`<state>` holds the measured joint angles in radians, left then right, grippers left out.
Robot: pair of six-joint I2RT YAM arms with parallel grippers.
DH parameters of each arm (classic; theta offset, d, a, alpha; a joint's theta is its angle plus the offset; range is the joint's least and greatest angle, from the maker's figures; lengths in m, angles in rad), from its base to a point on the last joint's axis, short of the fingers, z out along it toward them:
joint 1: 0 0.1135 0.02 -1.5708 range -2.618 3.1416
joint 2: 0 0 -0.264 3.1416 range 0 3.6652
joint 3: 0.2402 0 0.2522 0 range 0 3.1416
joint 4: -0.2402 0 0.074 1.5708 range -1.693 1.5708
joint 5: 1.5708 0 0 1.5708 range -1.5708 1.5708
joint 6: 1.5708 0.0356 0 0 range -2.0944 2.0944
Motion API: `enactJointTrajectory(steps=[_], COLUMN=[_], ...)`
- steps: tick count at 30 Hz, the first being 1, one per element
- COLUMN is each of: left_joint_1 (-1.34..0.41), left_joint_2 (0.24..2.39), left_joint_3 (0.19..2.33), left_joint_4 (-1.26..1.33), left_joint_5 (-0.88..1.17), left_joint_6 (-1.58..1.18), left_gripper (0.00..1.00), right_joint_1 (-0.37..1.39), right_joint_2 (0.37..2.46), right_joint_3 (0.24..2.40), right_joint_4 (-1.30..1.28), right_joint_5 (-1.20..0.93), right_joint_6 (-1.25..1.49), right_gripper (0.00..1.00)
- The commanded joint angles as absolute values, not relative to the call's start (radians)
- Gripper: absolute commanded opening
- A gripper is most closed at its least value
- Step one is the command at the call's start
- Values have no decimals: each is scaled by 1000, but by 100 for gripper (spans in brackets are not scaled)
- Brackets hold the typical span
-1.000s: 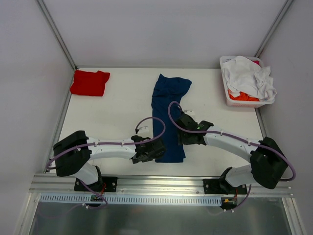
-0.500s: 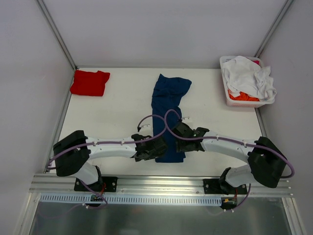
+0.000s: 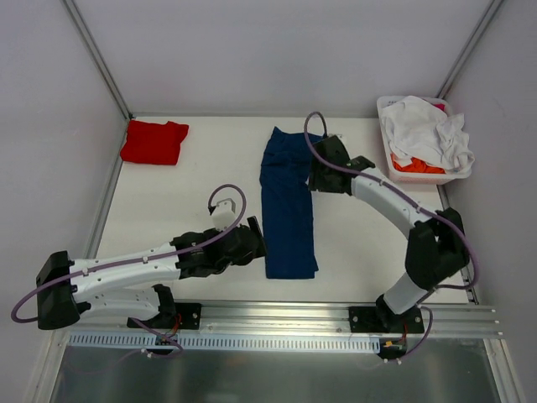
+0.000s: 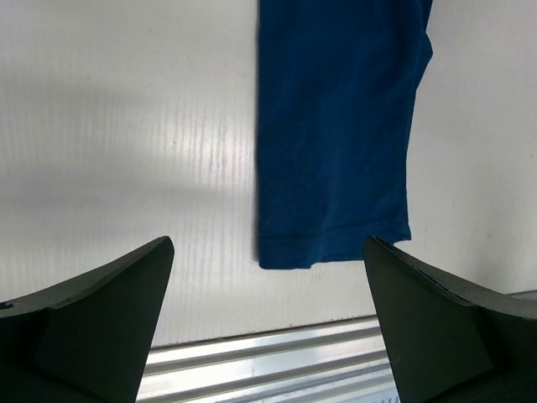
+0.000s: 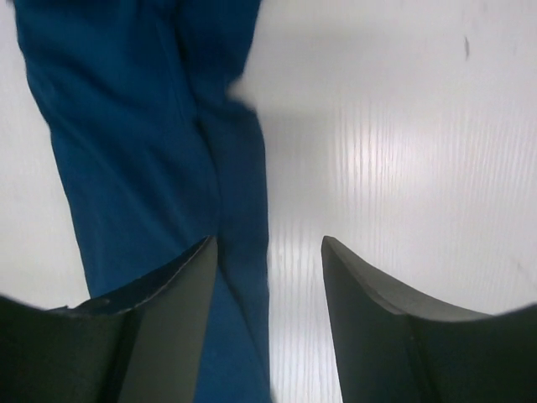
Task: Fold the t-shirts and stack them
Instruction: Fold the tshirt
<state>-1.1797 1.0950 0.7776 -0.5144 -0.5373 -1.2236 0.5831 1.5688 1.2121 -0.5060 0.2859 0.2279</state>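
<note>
A navy blue t-shirt [image 3: 288, 206] lies folded into a long narrow strip in the middle of the table, running from far to near. My left gripper [image 3: 254, 243] hangs open just left of its near end; in the left wrist view the hem [image 4: 331, 248] lies between and beyond the spread fingers [image 4: 101, 319], with nothing held. My right gripper [image 3: 317, 172] is open over the strip's far right edge. In the right wrist view the cloth edge [image 5: 243, 210] runs between the two fingers. A red t-shirt [image 3: 153, 141] lies folded at the far left.
A white basket [image 3: 391, 164] at the far right holds a crumpled white t-shirt [image 3: 424, 130] over an orange one [image 3: 417, 165]. An aluminium rail [image 3: 268, 315] runs along the near table edge. Frame posts and pale walls close the left, back and right sides.
My right arm swung from the strip's near part up to its far right edge. My left arm drew back to the left, off the near end. The strip lies as before.
</note>
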Motion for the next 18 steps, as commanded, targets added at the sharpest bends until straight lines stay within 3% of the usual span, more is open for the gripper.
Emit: enactJointTrajectory(steps=[1, 9, 18], left_joint_1=[-1169, -1167, -1157], left_joint_2=[1066, 1080, 1143], left_joint_3=[752, 750, 761], left_joint_4=[-535, -537, -535], left_joint_5=[-612, -629, -612], left_joint_6=[-1181, -1164, -1164], left_gripper=[98, 99, 99], right_joint_1=[473, 344, 250], right_joint_2=[1693, 2030, 2226], right_joint_3=[1386, 1730, 2006], right_joint_4=[-502, -506, -506], right_joint_5=[158, 17, -116], right_joint_6=[115, 48, 60], right_gripper=[57, 57, 56])
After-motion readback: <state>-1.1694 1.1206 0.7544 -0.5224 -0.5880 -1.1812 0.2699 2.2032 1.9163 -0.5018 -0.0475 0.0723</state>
